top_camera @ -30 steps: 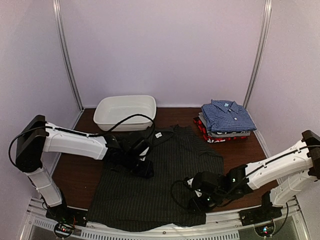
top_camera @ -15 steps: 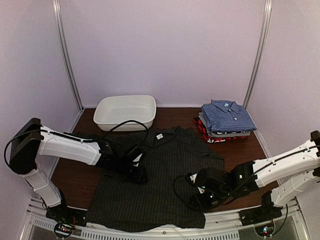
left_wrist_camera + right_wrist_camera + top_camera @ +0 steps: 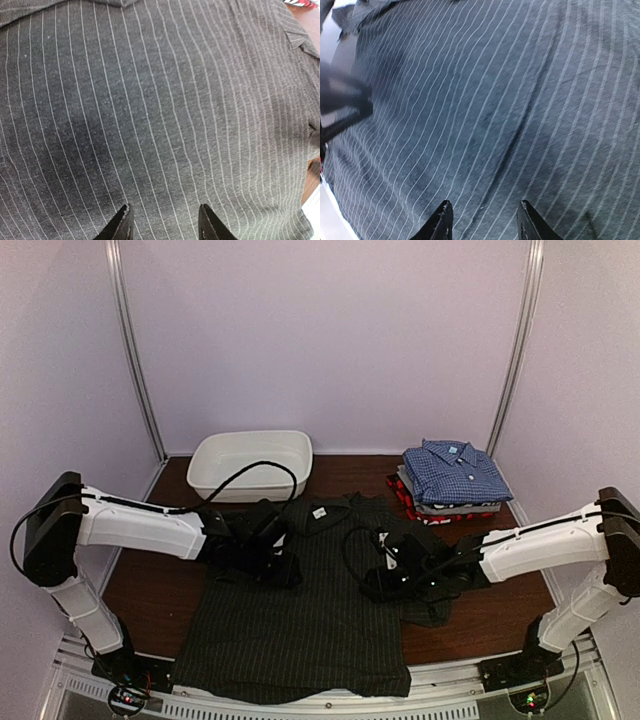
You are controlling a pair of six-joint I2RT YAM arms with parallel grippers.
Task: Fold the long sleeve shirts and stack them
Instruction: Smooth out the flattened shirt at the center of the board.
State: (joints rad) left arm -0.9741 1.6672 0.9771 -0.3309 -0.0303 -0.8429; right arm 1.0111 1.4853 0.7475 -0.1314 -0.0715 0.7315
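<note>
Facing down, left gripper (image 3: 163,221): spread wide, empty, over striped shirt (image 3: 300,630)
right gripper (image 3: 482,218): same, spread, empty
stack (image 3: 440,504): blue checked shirt (image 3: 455,470) topmost

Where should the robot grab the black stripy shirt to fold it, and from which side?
Best guess: the black stripy shirt by its near hem, at the two corners, coming low from the near side. It lies flat on the table, collar far away, so the middle gives nothing to pinch; the hem is a loose edge.
</note>
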